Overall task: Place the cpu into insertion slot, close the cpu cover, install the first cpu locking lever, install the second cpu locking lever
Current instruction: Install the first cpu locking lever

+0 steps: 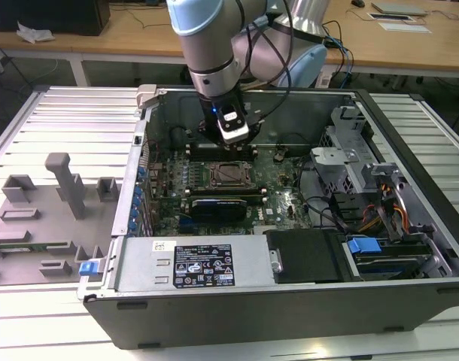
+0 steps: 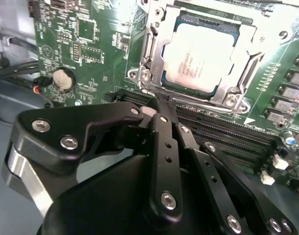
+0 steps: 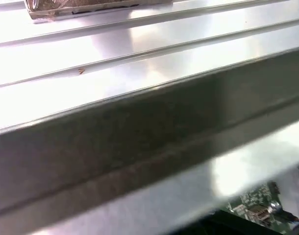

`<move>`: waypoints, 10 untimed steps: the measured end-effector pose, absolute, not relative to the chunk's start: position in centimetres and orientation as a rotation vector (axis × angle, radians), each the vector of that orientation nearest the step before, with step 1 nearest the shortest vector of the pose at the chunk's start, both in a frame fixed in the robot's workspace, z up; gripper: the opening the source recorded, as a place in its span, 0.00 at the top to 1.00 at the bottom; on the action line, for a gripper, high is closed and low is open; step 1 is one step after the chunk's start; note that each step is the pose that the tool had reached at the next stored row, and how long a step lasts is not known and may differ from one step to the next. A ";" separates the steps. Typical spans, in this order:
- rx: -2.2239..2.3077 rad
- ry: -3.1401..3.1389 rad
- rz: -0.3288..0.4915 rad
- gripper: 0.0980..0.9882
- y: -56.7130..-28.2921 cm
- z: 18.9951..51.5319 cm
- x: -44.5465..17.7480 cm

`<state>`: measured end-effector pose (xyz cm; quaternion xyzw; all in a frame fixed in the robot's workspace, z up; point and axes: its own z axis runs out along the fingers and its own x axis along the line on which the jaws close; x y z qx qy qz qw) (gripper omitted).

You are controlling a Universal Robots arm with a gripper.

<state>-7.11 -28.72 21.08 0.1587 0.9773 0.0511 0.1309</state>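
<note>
Under lowered cpu cover (image 2: 152, 49), silvery-tan cpu (image 2: 203, 56) seated.

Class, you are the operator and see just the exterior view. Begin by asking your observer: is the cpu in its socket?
Observer: Yes. In the second wrist view the cpu lies seated, pale top up.
Operator: And the cover?
Observer: The cover lies down around it, framing its top.
Operator: The claw?
Observer: The claw is shut, holding nothing, its tip by the cover's near corner.
</note>
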 end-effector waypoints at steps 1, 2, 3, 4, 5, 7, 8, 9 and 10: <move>0.460 2.838 0.144 0.99 -28.7 21.3 -7.1; 0.459 2.838 0.138 0.99 -28.7 21.5 -7.1; 0.458 2.837 0.132 0.99 -28.7 21.7 -7.1; 0.457 2.837 0.125 0.99 -28.7 21.9 -7.1; 0.456 2.837 0.120 0.99 -28.7 22.0 -7.1; 0.456 2.837 0.114 0.99 -28.7 22.0 -7.1; 0.456 2.837 0.114 0.99 -28.7 22.0 -7.1; 0.456 2.838 0.114 0.99 -28.7 22.0 -7.1; 0.457 2.846 0.112 0.99 -28.7 22.0 -7.1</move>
